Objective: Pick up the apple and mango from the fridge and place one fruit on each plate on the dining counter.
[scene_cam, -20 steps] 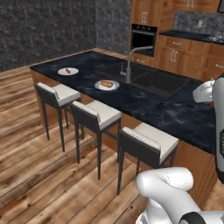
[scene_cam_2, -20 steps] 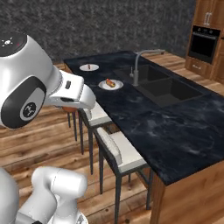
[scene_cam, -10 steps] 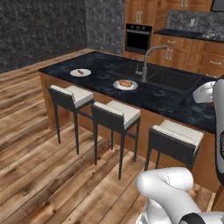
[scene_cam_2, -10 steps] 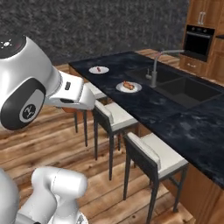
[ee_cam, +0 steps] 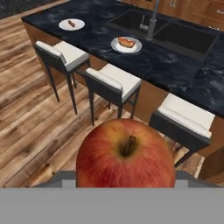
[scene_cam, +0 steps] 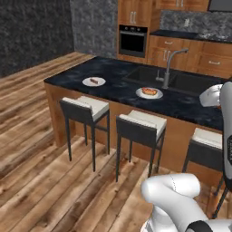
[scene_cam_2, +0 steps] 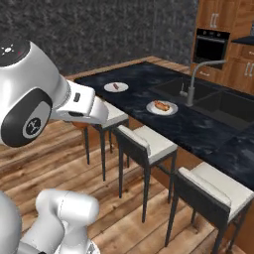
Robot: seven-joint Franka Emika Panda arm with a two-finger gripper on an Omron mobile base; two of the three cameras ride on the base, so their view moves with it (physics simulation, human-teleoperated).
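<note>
Gripping the apple (ee_cam: 126,154) — hand closed round it, stem up.

The arm (scene_cam_2: 34,106) is made of glossy white rounded shells, with a bulbous shoulder housing that carries a dark grey circular joint cap marked with a small white symbol and a few tiny dark dots on its top. A white elbow segment (scene_cam: 174,192) curves low in the left base view, ending at a dark collar, and a dark vertical band runs down the white link (scene_cam: 225,131) at the right edge.
</note>
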